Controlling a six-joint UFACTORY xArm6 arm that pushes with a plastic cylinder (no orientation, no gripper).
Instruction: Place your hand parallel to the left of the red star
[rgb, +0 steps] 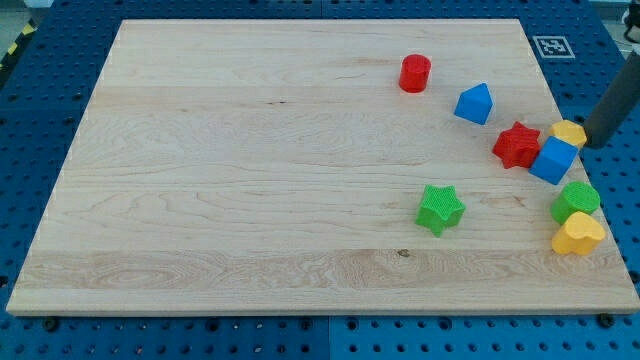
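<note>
The red star (516, 145) lies near the board's right edge. A blue cube (553, 160) touches it on its right. A yellow block (568, 132) sits just behind the cube. My tip (592, 143) is at the view's right edge, just right of the yellow block and the blue cube, so on the far side of them from the star. The rod rises up and to the right out of the view.
A red cylinder (415, 73) and a blue block (474, 104) lie up-left of the star. A green star (440, 209) lies lower left. A green block (576, 200) and a yellow heart (578, 236) sit at the lower right. The wooden board (250, 180) rests on a blue pegboard.
</note>
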